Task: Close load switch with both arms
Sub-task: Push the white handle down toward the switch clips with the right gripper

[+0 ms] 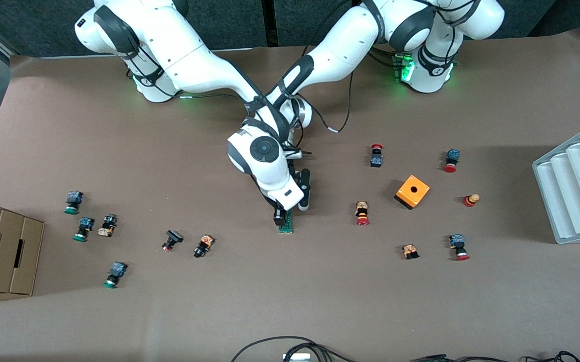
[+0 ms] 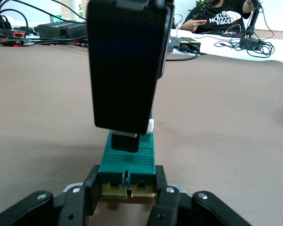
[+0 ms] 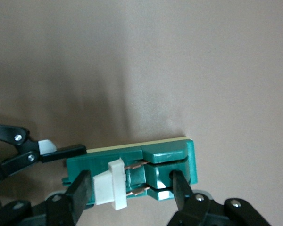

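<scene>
Both arms meet over the middle of the brown table (image 1: 320, 301), and the load switch (image 1: 285, 224) lies there on the paper, a narrow green block, well apart from the orange box (image 1: 412, 191) that sits toward the left arm's end. The left gripper (image 2: 127, 190) is down at table level and clamped on one end of the load switch, a finger against each side of the green body. The right gripper (image 3: 132, 188) comes straight down on top of the same block; one of its fingers (image 3: 80, 190) presses against the white sliding piece (image 3: 111, 188) and the other sits against the raised green part, so its jaws bracket the slider lengthwise, partly closed in. Small red and green push buttons (image 1: 362, 213) lie scattered toward both ends of the table.
</scene>
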You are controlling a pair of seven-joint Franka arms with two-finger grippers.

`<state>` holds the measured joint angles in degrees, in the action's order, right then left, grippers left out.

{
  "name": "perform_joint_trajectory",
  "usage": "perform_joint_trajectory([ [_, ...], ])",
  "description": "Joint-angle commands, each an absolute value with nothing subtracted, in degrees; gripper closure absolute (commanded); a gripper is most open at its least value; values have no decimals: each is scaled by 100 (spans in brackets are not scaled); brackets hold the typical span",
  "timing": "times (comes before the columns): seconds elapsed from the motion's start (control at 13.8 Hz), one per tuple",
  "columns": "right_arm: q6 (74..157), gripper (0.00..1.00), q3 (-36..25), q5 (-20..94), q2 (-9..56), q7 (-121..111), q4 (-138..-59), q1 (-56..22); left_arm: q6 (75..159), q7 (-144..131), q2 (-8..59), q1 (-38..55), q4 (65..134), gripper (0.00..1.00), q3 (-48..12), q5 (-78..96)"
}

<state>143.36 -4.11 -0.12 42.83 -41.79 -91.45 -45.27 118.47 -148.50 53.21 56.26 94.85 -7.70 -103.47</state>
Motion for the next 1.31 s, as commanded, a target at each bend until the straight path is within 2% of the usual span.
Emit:
perform_joint_trajectory([
  [0.0, 14397, 23, -457, -149, 4307, -4122, -9114, -4588, 11839, -15012, 5467, 5695, 9360, 71, -747, -10362],
  [1.23, 14379, 32, -475, -167, 4228, -4219, -9062, -4579, 11839, -15021, 5458, 5695, 9360, 71, -747, -10362],
])
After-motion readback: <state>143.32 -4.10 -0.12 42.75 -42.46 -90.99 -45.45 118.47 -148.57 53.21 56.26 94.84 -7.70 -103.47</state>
